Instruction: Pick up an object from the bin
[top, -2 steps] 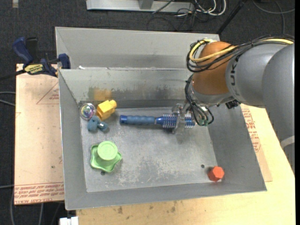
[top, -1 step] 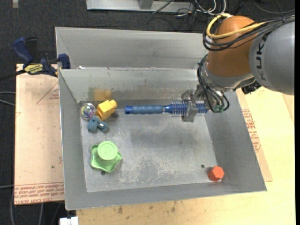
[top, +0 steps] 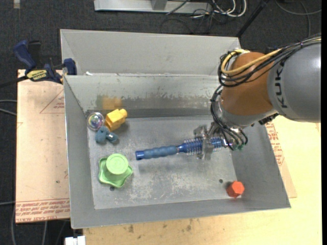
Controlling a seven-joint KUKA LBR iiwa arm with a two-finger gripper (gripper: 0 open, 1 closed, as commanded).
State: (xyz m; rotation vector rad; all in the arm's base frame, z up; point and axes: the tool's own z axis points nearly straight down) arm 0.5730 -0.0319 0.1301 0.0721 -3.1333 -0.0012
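Note:
A blue brush (top: 171, 150) with a long handle lies across the middle of the bin, its bristled head pointing right. My gripper (top: 206, 146) is down at that bristled end, its metal fingers standing on either side of the brush head. Whether the fingers press on the brush is hidden by the wrist. A small orange-red block (top: 235, 189) lies near the front right corner, below the gripper.
At the left of the bin sit a green cup-like piece (top: 115, 170), a yellow block (top: 116, 118), a small teal piece (top: 105, 136) and a shiny ball (top: 95, 120). The arm with its orange cover and cables hangs over the bin's right side.

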